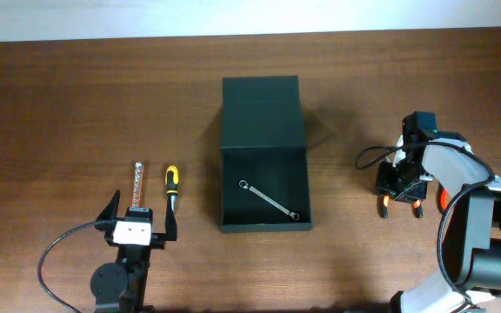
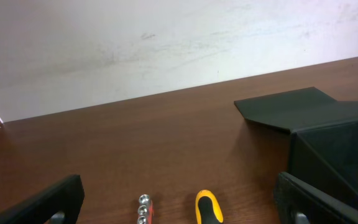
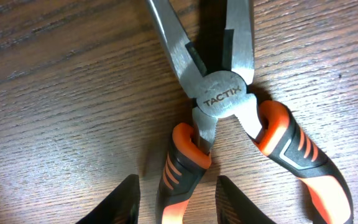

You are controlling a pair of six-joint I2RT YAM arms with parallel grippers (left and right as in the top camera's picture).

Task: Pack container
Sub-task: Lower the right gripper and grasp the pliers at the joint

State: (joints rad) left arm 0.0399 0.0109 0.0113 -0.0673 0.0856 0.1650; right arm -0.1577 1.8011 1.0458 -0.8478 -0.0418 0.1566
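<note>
Two claws: left claw (image 1: 141,219) spread wide over screwdriver (image 1: 170,184); right claw (image 3: 176,202) part-spread astride one pliers (image 3: 221,98) handle, gaps showing. Container (image 1: 264,228) at centre of surface (image 1: 59,96), lid open, wrench (image 1: 268,200) inside.

the left arm reaches straight forward, the left gripper (image 1: 141,211) level with fingers spread wide. the right arm curls inward, the right gripper (image 3: 178,202) pointing down, fingers narrowly apart.

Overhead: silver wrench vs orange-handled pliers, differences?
The slim silver wrench lies inside the dark green-black container; the orange-and-black-handled pliers lie on the wooden table. The wrench is bare metal; the pliers have coloured grips. The right hand straddles one pliers handle; no hand is at the wrench. Both lie flat.
</note>
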